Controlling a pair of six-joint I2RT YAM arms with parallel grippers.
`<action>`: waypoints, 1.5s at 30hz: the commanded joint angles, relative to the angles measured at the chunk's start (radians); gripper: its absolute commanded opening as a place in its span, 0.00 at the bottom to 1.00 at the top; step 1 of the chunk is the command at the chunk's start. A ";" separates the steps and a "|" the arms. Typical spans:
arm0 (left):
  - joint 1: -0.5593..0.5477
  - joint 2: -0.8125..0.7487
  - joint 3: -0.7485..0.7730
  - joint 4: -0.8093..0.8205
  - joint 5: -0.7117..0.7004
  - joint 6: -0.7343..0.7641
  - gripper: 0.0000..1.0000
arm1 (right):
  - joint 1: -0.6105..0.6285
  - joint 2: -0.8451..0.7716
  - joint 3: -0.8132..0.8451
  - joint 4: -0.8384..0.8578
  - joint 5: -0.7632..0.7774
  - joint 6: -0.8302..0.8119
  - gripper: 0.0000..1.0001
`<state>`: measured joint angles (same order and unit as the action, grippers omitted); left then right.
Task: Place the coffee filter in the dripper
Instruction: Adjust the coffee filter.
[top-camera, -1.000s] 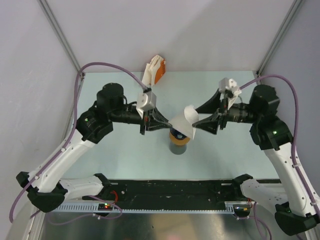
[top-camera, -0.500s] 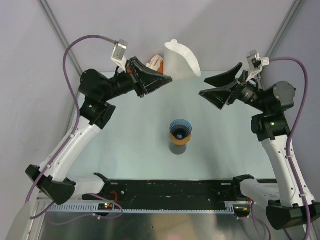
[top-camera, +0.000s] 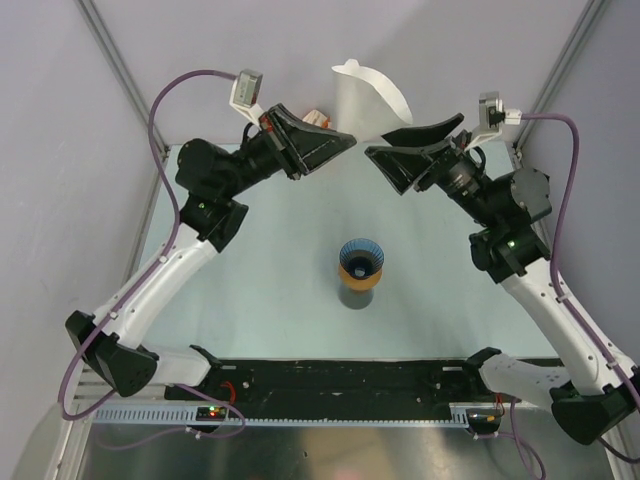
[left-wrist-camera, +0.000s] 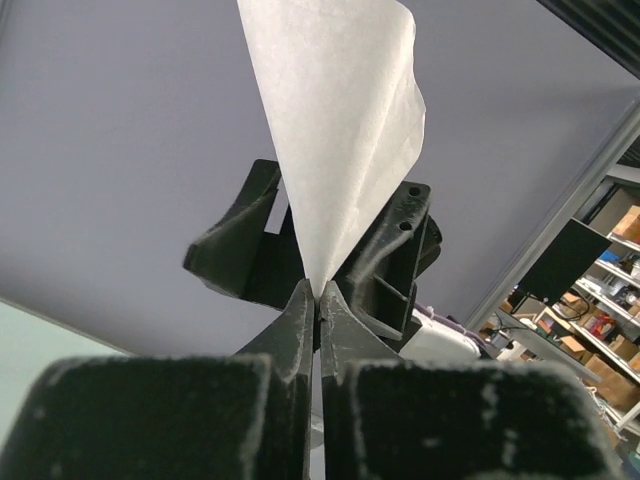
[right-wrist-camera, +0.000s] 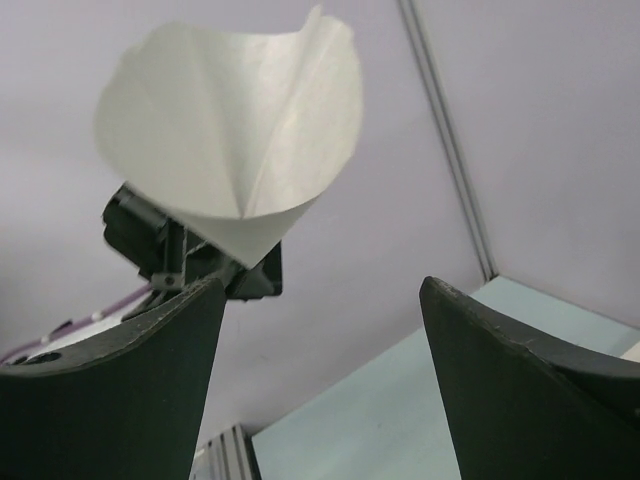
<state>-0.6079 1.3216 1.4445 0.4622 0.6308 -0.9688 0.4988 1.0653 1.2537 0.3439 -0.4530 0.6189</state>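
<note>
- top view: both arms are raised toward the back of the table (top-camera: 270, 250); the left gripper (top-camera: 345, 142) and right gripper (top-camera: 385, 147) point at each other with the white coffee filter (top-camera: 365, 100) sticking up between them
- only this view shows the dripper (top-camera: 360, 255); the blue ribbed cone sits mouth up on an orange ring (top-camera: 358, 273) on top of a dark grey cup (top-camera: 354, 295), mid-table, well apart from the filter and both grippers
- from up here you can't tell if the filter touches the right gripper, they just overlap
- left wrist cam settles the grip: left gripper (left-wrist-camera: 318, 300) is clamped tight on the pointed bottom of the filter (left-wrist-camera: 340, 130), paper fanning upward from the pinch; the dark body of the other gripper shows behind it, plus shelves with boxes off to the right
- right wrist cam: right gripper (right-wrist-camera: 322, 287) has its fingers spread wide with nothing in them; the filter (right-wrist-camera: 240, 150) hangs out past the fingertips as an open cone, touching neither finger, with the left gripper under its tip
- so the filter is up in the air, not in the dripper yet
</note>
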 joint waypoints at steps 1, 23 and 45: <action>-0.009 0.005 0.031 0.087 -0.028 -0.039 0.00 | 0.048 0.035 0.061 0.092 0.184 0.004 0.84; 0.006 0.049 -0.009 0.200 -0.038 -0.103 0.00 | 0.070 0.096 0.112 0.159 0.117 0.020 0.86; -0.003 0.037 -0.058 0.248 -0.004 -0.144 0.00 | 0.049 0.130 0.151 0.184 0.068 0.012 0.19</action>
<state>-0.6067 1.3746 1.3945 0.6716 0.6151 -1.1000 0.5610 1.2064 1.3735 0.4904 -0.3847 0.6289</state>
